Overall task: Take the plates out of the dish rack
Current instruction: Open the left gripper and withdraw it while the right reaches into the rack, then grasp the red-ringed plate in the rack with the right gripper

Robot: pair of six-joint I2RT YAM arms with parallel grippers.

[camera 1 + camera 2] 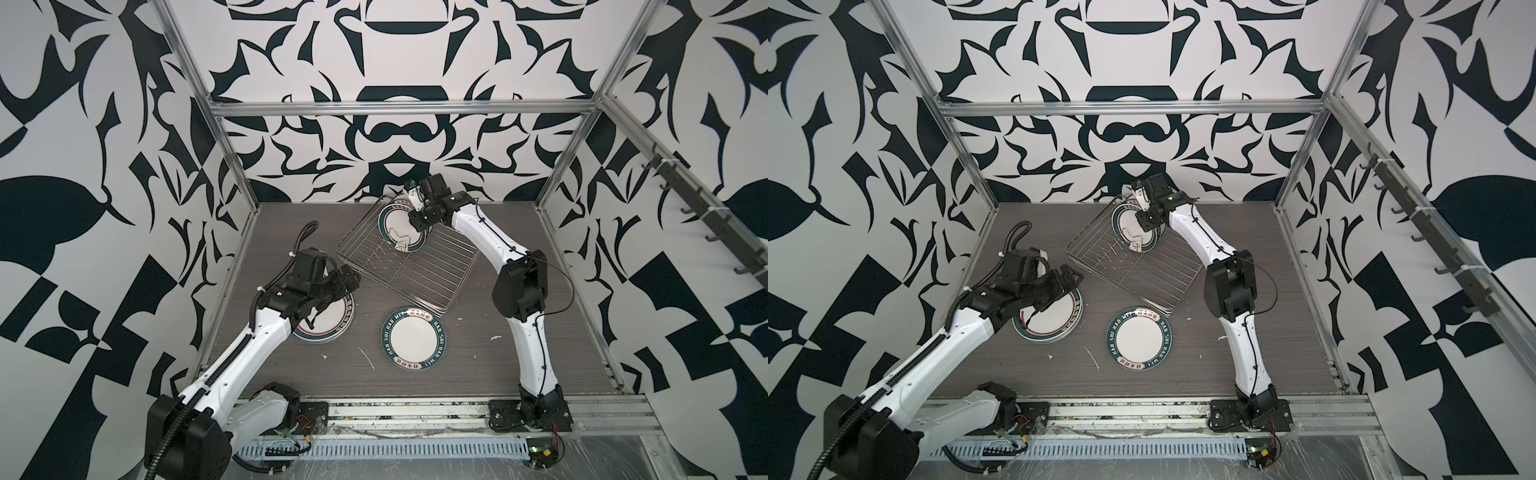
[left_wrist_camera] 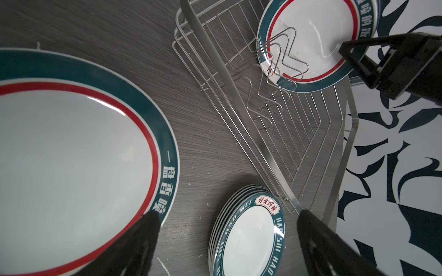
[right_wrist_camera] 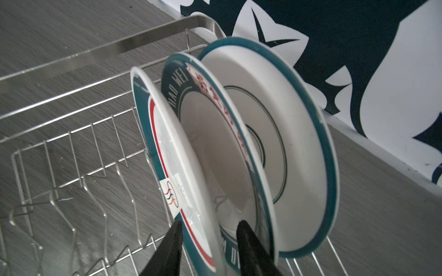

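- Masking much of the large-plate stack [image 1: 336,320] in both top views: the left arm [image 1: 266,328]. Depth of that stack unreadable, and its top plate cut off by the frame edge in the left wrist view.
- Screened by the right arm [image 1: 482,232] in both top views: upper rims of the standing plates [image 1: 397,232]. Only the front one plain there, the rest mere slivers.
- Smeared by blur in the right wrist view: lettering on the middle plate, only partly legible.
- Counted: one dish rack [image 1: 419,270]; three plates upright in it, per the right wrist view; two stacks lying flat on the desk [image 1: 478,365]. In the small-plate stack [image 1: 413,338], roughly six rims in the left wrist view, hard to separate.
- Placed from desk centre in both top views: dish rack at 12 o'clock and askew, standing plates in its 11 o'clock corner. Large-plate stack at 9 o'clock; small-plate stack at 6 o'clock, just beside the rack's nearest corner.
- Left fingers [image 2: 143,239]: spread wide, gripping nothing, hanging over the 1 o'clock rim of the large-plate stack, well apart from the standing plates.
- Right fingers [image 3: 251,253]: astride the front standing plate's rim, one on its red-ringed face, the other in the gap before the middle plate. Narrowed, but whether pinching the rim or just short of it, cannot tell.
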